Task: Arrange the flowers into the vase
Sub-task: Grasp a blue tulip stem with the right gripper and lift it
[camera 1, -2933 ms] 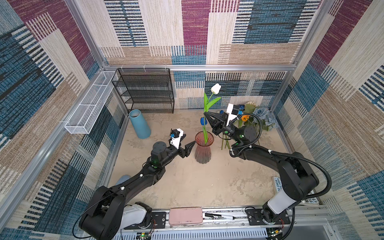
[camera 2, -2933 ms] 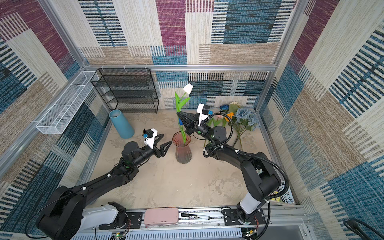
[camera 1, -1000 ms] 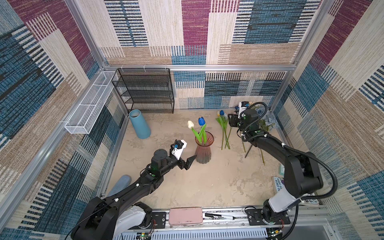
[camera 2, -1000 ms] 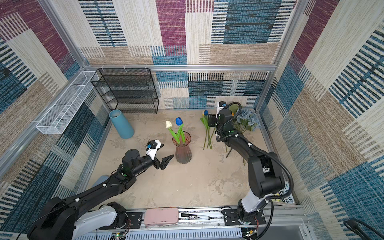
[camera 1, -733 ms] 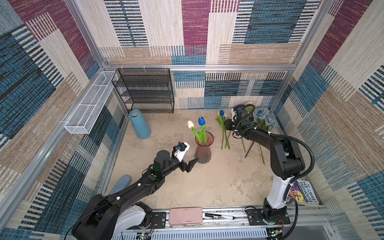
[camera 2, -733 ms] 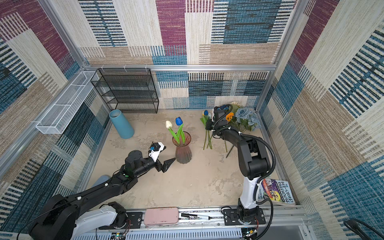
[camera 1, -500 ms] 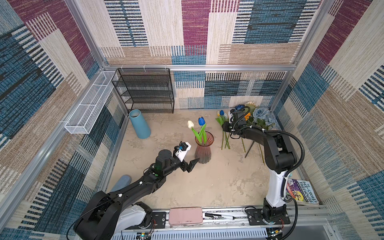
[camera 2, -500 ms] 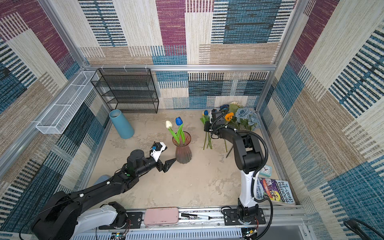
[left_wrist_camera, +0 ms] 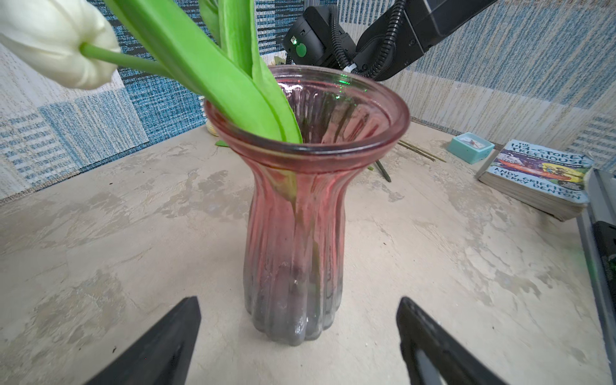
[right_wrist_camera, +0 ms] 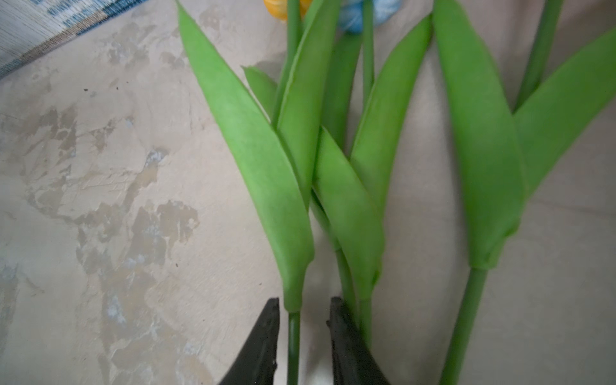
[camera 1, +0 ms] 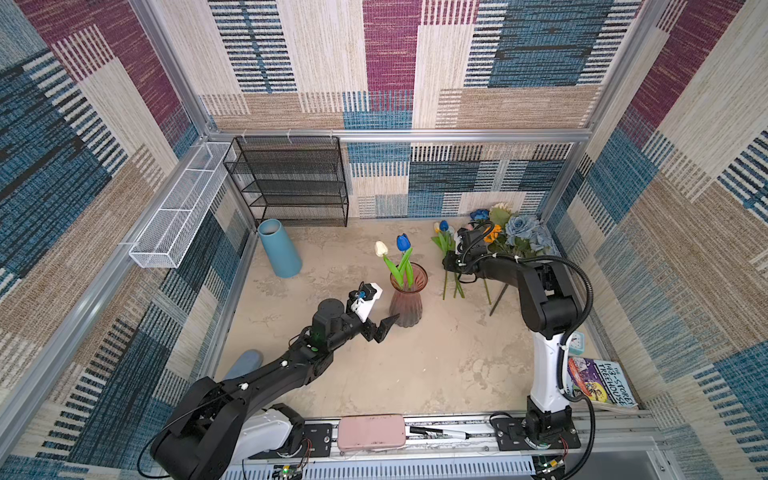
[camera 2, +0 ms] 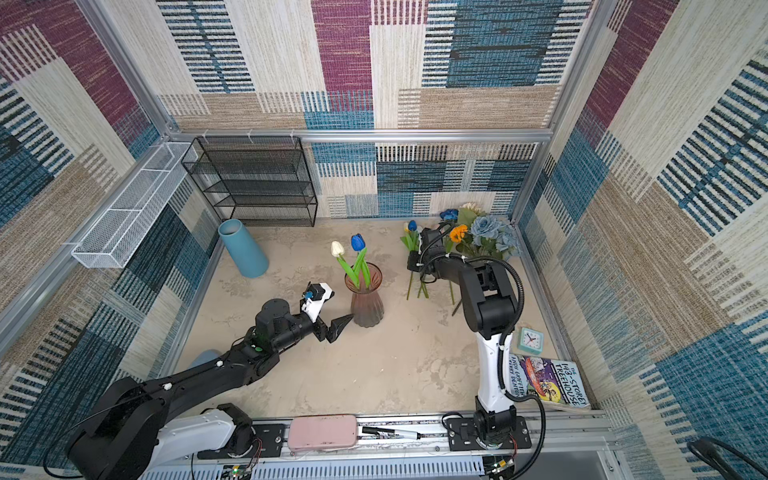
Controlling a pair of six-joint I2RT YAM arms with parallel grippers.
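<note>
A pink ribbed glass vase (camera 1: 406,303) (camera 2: 365,301) (left_wrist_camera: 300,216) stands mid-table with a white tulip (camera 1: 381,248) and a blue tulip (camera 1: 402,242) in it. My left gripper (camera 1: 384,328) (left_wrist_camera: 298,300) is open, raised beside the vase, its jaws wider than the base and not touching it. My right gripper (camera 1: 451,266) (right_wrist_camera: 303,300) is down over several loose tulips (camera 1: 453,286) lying right of the vase. Its jaws are narrowed round one green stem (right_wrist_camera: 293,333), with a gap showing on each side. A dusty-blue rose bunch (camera 1: 525,232) and an orange sunflower (camera 1: 492,235) lie behind.
A blue tube vase (camera 1: 279,249) leans at the back left, in front of a black wire shelf (camera 1: 291,183). A white wire basket (camera 1: 178,216) hangs on the left wall. A book (camera 2: 548,380) and a teal clock (camera 2: 532,340) lie at the front right.
The white tulip went from my right gripper into the vase. That gripper then swung to the loose tulips and narrowed its jaws round a stem. My left gripper edged closer to the vase.
</note>
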